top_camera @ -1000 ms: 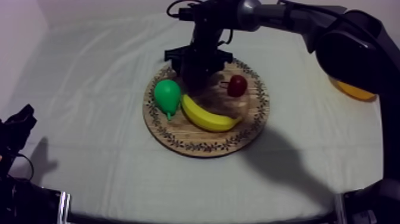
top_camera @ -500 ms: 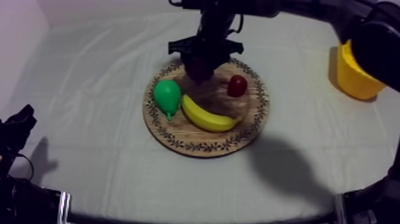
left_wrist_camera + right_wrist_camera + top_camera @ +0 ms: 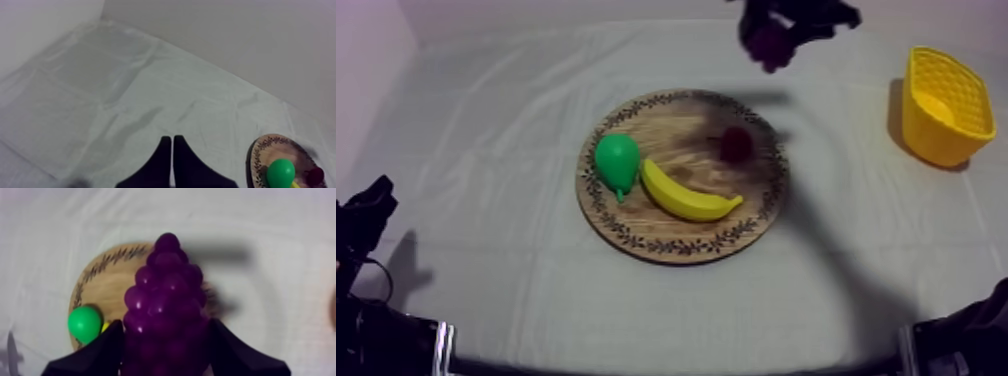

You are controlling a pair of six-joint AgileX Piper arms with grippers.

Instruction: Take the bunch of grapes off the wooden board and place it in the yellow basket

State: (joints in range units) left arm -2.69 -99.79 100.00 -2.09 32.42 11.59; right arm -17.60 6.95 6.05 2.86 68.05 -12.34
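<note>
The wooden board point(image 3: 666, 130) holds a pear point(image 3: 617, 160), a banana point(image 3: 688, 195) and a small red fruit point(image 3: 737, 143). Our right gripper point(image 3: 165, 338) is clamped on the bunch of grapes point(image 3: 167, 288), up off the board and well apart from the yellow basket point(image 3: 928, 138).

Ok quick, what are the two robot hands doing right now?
Left gripper: shut, holding nothing.
Right gripper: shut on the bunch of purple toy grapes.

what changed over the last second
The right tool, shut on the purple bunch of grapes, lifted it off the round wooden board and carried it toward the yellow basket. The green pear, yellow banana and small red fruit stayed on the board; the left tool did not move.
</note>
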